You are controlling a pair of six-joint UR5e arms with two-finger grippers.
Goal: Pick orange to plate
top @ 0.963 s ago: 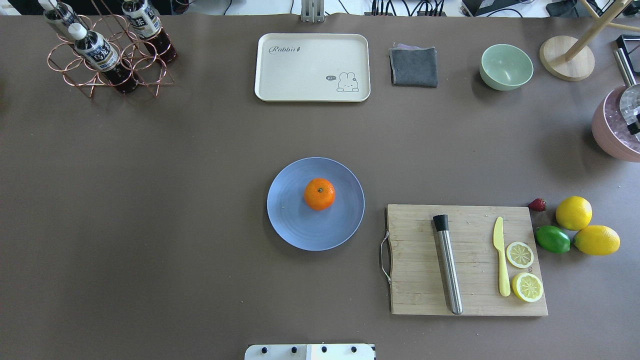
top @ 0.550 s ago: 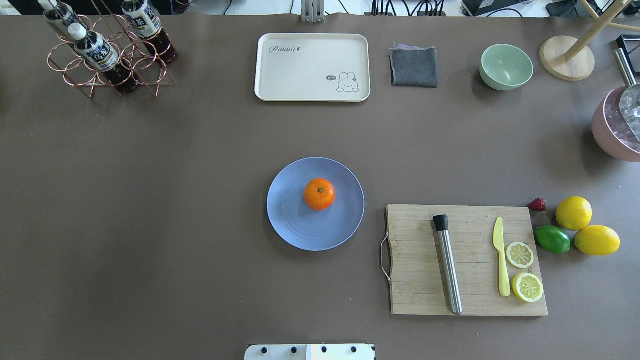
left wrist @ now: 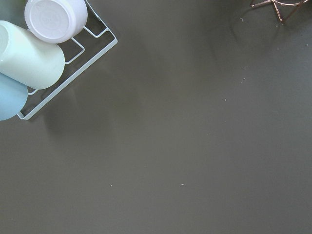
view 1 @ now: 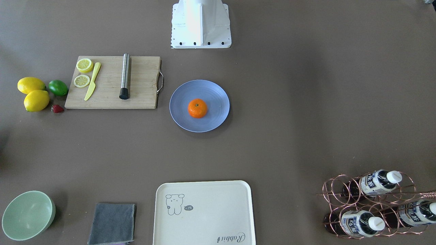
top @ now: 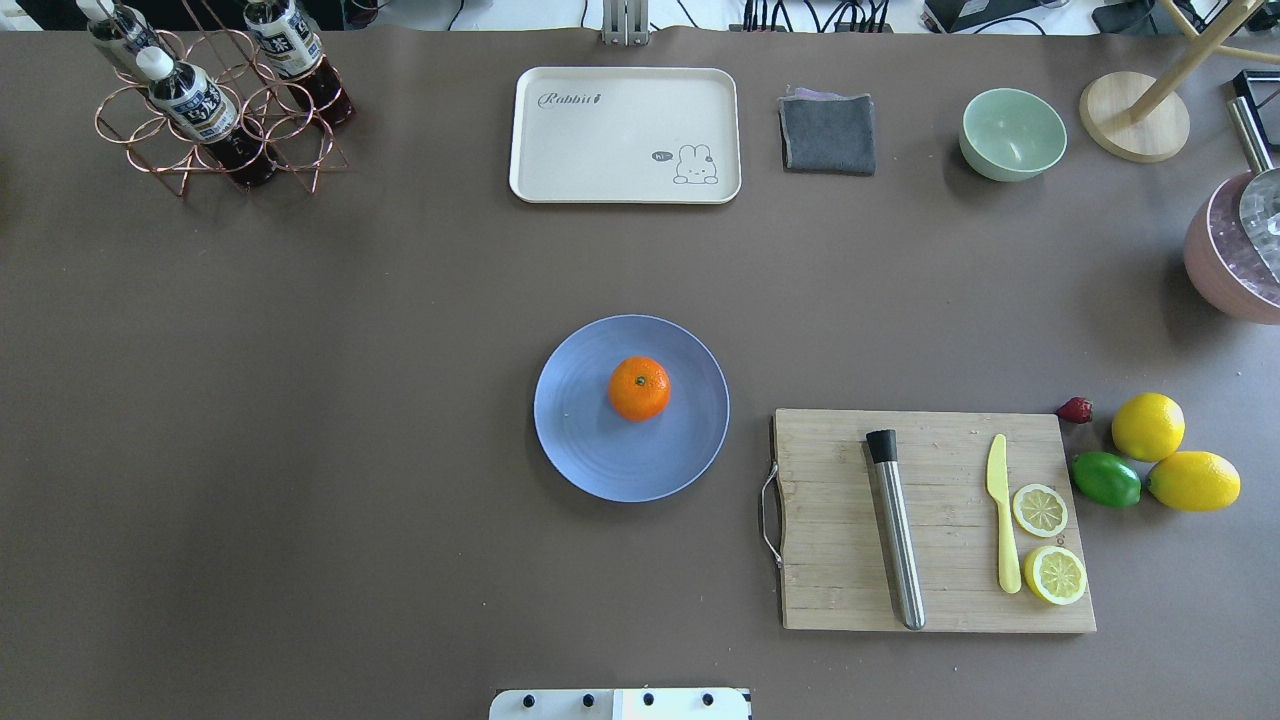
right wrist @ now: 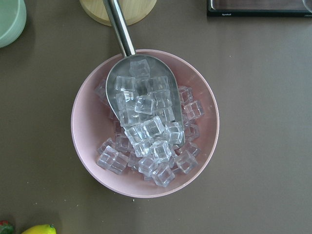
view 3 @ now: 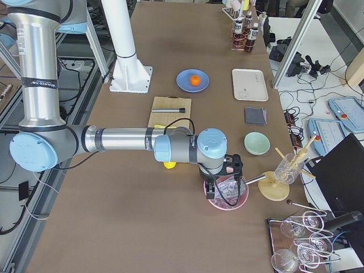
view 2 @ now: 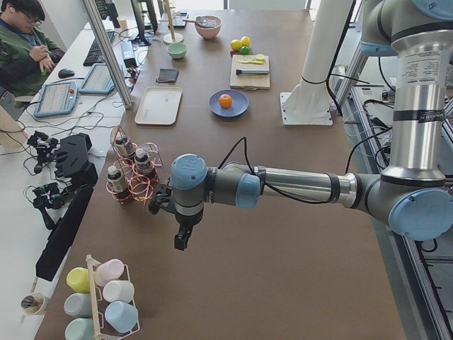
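Note:
The orange point(top: 639, 388) sits on the periwinkle-blue plate point(top: 590, 450) at the table's middle, a little right of the plate's centre; the front view shows the same orange point(view 1: 197, 108) on the plate point(view 1: 213, 92). Nothing touches the fruit. My left gripper point(view 2: 181, 241) hangs over bare table at the far left end, near a cup rack point(left wrist: 34, 53); I cannot tell whether it is open or shut. My right gripper point(view 3: 215, 190) hovers above a pink bowl of ice point(right wrist: 83, 126) at the far right end, and its state cannot be told either. Neither wrist view shows fingers.
A cutting board point(top: 830, 590) with a steel muddler point(top: 897, 540), a yellow knife and lemon slices lies right of the plate. Two lemons point(top: 1147, 426), a lime point(top: 1105, 479) and a strawberry sit beyond it. Along the far edge stand a cream tray point(top: 600, 140), grey cloth point(top: 828, 133), green bowl point(top: 1012, 133) and bottle rack point(top: 215, 110).
A dark part of the right gripper at the overhead view's right edge, by the pink bowl, has slid out of view. The orange and the plate have not moved.

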